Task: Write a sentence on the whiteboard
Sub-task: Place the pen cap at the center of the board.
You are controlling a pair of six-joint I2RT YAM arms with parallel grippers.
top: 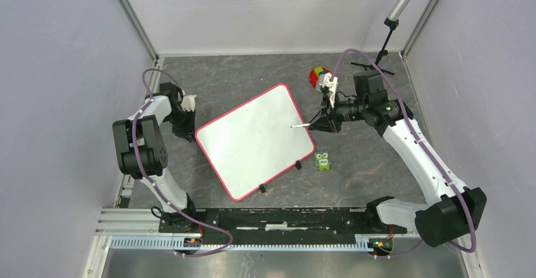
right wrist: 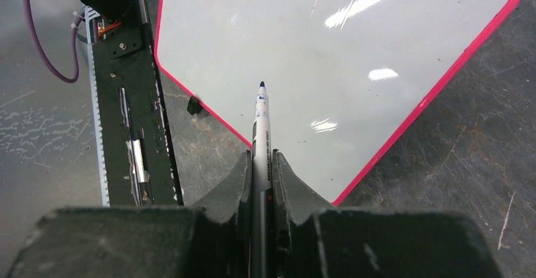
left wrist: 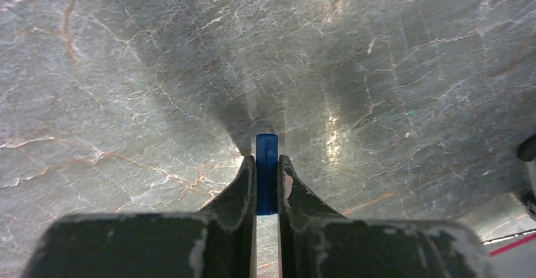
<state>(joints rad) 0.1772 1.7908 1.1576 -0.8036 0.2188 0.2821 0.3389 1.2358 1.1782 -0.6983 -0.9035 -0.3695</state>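
Your right fingers (right wrist: 287,183) are pinched shut on the marker (right wrist: 261,132). Its dark tip sits over the whiteboard (top: 253,139) near the right edge, though you cannot tell whether it touches. Your left fingers (left wrist: 243,183) are closed on a small blue cylinder (left wrist: 266,164) above the bare bench (top: 253,76). The right arm (top: 417,158) reaches in with its wrist aimed leftward, the left arm (top: 142,145) is folded just beside the board's left corner, and the board lies skewed mid-bench.
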